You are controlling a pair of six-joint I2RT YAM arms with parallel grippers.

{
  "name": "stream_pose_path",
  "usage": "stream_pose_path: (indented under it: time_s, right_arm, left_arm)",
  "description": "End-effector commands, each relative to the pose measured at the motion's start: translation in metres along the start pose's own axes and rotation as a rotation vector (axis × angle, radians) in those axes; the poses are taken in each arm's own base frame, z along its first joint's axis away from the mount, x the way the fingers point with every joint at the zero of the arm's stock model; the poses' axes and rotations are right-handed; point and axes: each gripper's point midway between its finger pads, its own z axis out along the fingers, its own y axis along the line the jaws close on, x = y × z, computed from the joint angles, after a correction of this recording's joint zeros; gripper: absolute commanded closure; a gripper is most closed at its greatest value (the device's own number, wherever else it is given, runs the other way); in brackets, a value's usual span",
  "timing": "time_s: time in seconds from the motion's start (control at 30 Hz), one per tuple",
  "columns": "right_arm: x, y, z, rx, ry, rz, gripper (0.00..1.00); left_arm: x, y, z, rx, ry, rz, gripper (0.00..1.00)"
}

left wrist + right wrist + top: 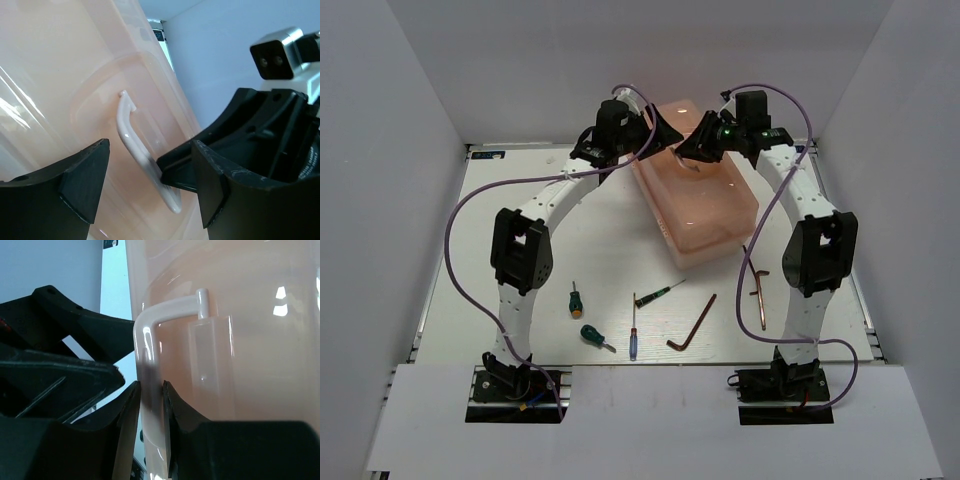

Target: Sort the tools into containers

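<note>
The salmon-pink toolbox point(705, 205) stands closed at the back middle of the table. My right gripper point(688, 152) is shut on its white lid handle point(148, 335); the right wrist view shows both fingers point(127, 420) pinching the bar. My left gripper point(663, 135) is open above the lid, and the handle point(129, 131) lies between its spread fingers point(87, 175) without touching them. The tools lie on the table in front: two stubby green screwdrivers point(575, 298) point(594, 336), a slim green one point(658, 293), a blue one point(632, 338) and copper hex keys point(694, 326) point(760, 290).
The two grippers sit very close together over the lid; a right gripper finger point(180, 172) shows in the left wrist view. White walls enclose the table on three sides. Purple cables loop from both arms.
</note>
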Motion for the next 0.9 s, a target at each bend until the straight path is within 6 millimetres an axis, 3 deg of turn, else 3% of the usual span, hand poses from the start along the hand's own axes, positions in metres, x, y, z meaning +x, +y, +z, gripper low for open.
stream_pose_path:
  time_s: [0.0, 0.17, 0.27, 0.37, 0.63, 0.87]
  right_arm:
    - [0.004, 0.062, -0.034, -0.166, 0.002, -0.080, 0.70]
    - [0.007, 0.064, -0.035, -0.188, 0.013, -0.089, 0.70]
    - [0.008, 0.067, -0.037, -0.206, 0.018, -0.100, 0.70]
    - [0.009, 0.067, -0.038, -0.215, 0.027, -0.099, 0.70]
    - [0.008, 0.058, -0.034, -0.185, 0.021, -0.113, 0.64]
    - [0.005, 0.052, -0.030, -0.164, 0.018, -0.107, 0.61]
  left_arm:
    - [-0.003, 0.001, -0.002, -0.048, -0.008, -0.028, 0.23]
    - [-0.004, -0.005, 0.006, -0.032, 0.023, -0.031, 0.27]
    - [0.004, 0.003, 0.012, -0.040, 0.048, -0.039, 0.28]
    - [0.009, 0.006, 0.020, -0.033, 0.077, -0.054, 0.35]
    - [0.011, 0.001, 0.018, -0.014, 0.097, -0.055, 0.55]
    - [0.015, 0.004, 0.016, -0.032, 0.115, -0.055, 0.66]
